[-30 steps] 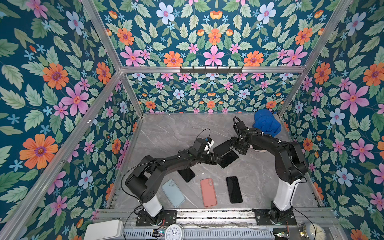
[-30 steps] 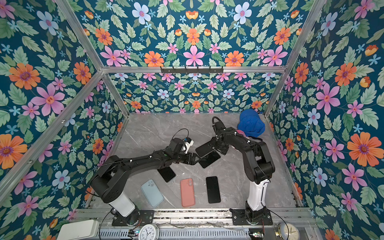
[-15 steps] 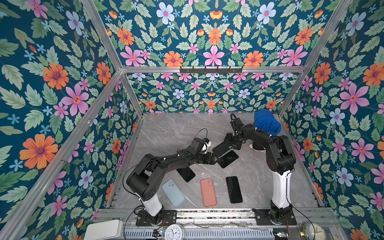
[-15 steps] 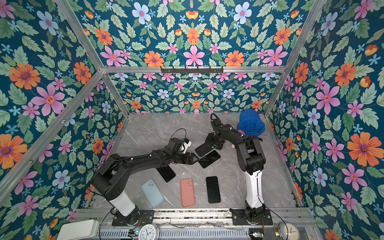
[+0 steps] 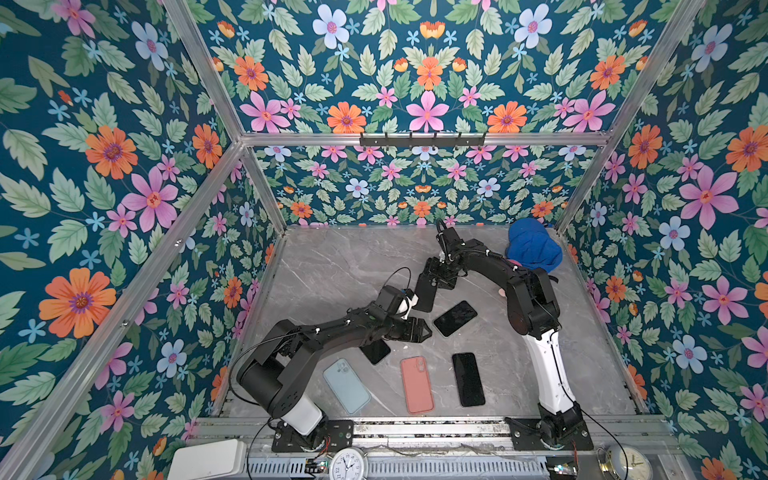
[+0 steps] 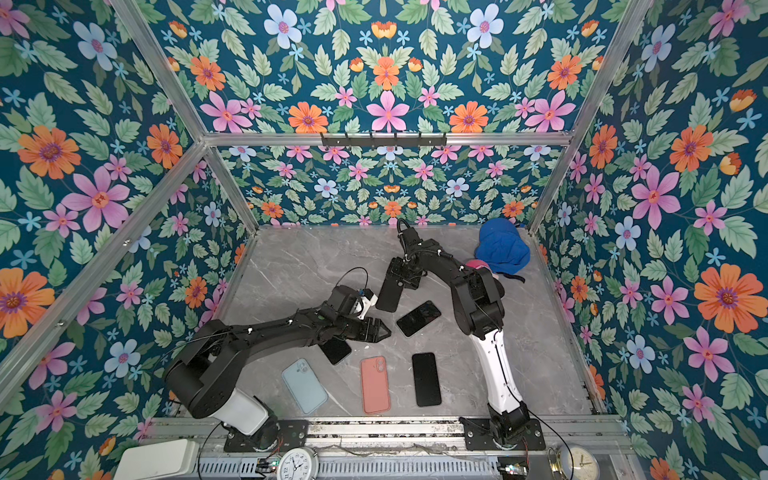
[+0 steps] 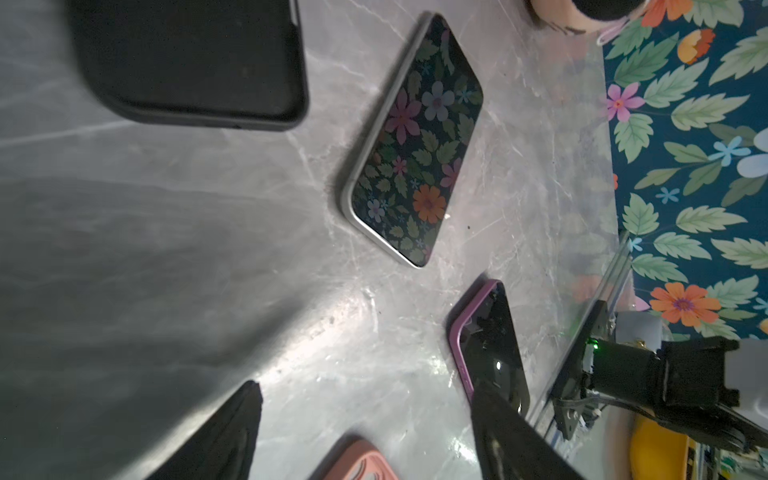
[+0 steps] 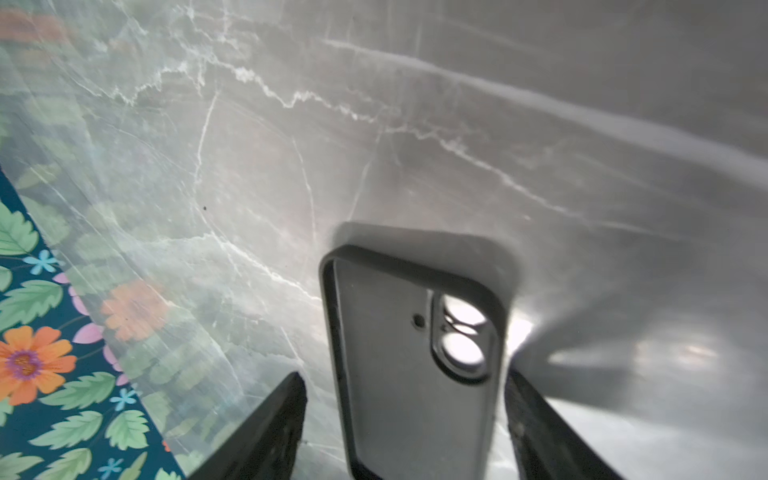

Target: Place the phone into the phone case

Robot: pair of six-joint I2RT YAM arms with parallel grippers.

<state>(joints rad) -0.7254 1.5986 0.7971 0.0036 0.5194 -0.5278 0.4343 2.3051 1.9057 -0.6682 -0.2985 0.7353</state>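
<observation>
The phone [image 5: 455, 318] [image 6: 418, 318] lies flat, dark screen up, mid-table; in the left wrist view the phone [image 7: 415, 141] mirrors the floral wall. The black phone case [image 5: 428, 286] [image 6: 390, 293] hangs tilted just behind and left of it. My right gripper [image 5: 436, 274] [image 6: 401, 274] is shut on the case's far end. In the right wrist view the case [image 8: 415, 353] sits between the fingers, hollow side up, above its shadow. My left gripper [image 5: 422, 330] [image 6: 380, 330] [image 7: 370, 415] stands open and empty, low over the table left of the phone.
Near the front lie a light blue case [image 5: 346, 385], a salmon case [image 5: 417, 390] and a purple-rimmed black phone [image 5: 468, 379]. Another dark phone [image 5: 376, 351] lies partly under my left arm. A blue cap [image 5: 533, 245] sits at the back right. Floral walls enclose the table.
My right gripper has carried the case a little left and turned it, so it no longer overlaps the phone. The right elbow has swung inward. My left gripper shifted slightly toward the front.
</observation>
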